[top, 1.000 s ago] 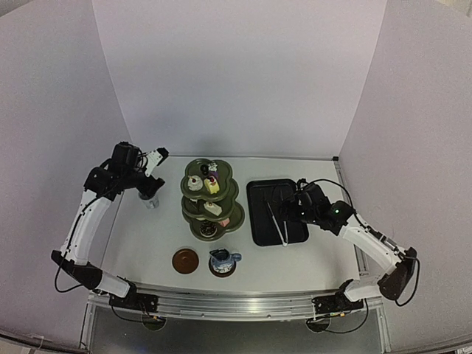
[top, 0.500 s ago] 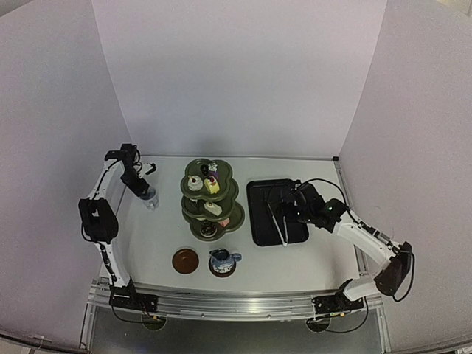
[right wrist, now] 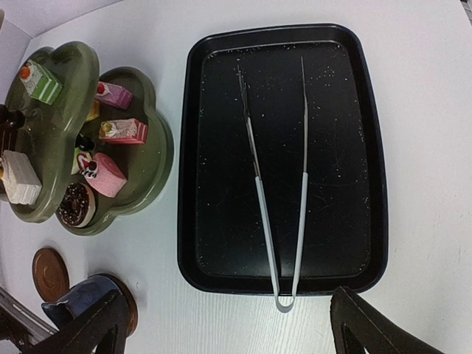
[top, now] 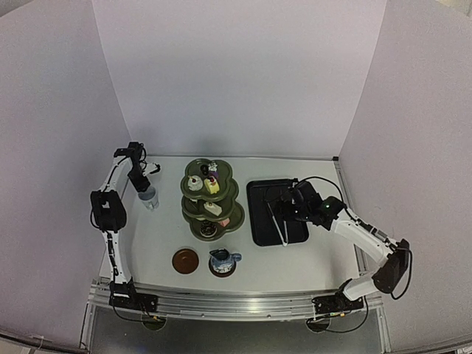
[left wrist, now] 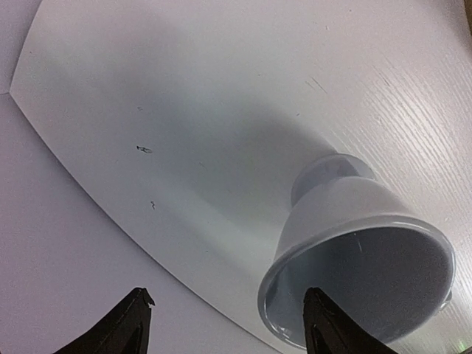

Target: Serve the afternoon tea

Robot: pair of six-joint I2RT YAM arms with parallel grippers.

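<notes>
The pale blue cup [top: 150, 198] [left wrist: 361, 251] stands upright at the table's back left. My left gripper [top: 141, 184] [left wrist: 225, 333] is open at it: one finger [left wrist: 324, 328] sits over the cup's mouth, the other [left wrist: 125, 328] outside, with the near rim between them. The dark green three-tier stand [top: 212, 200] [right wrist: 151, 158] holds small pastries [right wrist: 107, 175]. The dark blue jug [top: 224, 260] [right wrist: 77, 295] sits on one brown saucer [right wrist: 130, 301]; the other saucer [top: 185, 260] [right wrist: 50, 273] is bare. My right gripper [top: 292, 207] [right wrist: 228, 333] hangs open above the tray's near edge.
A black tray [top: 258, 221] [right wrist: 369, 147] right of the stand holds metal tongs [top: 277, 215] [right wrist: 279, 214], whose bend overhangs its near rim. White walls close the table on three sides; the cup stands near the left wall and table edge [left wrist: 110, 214].
</notes>
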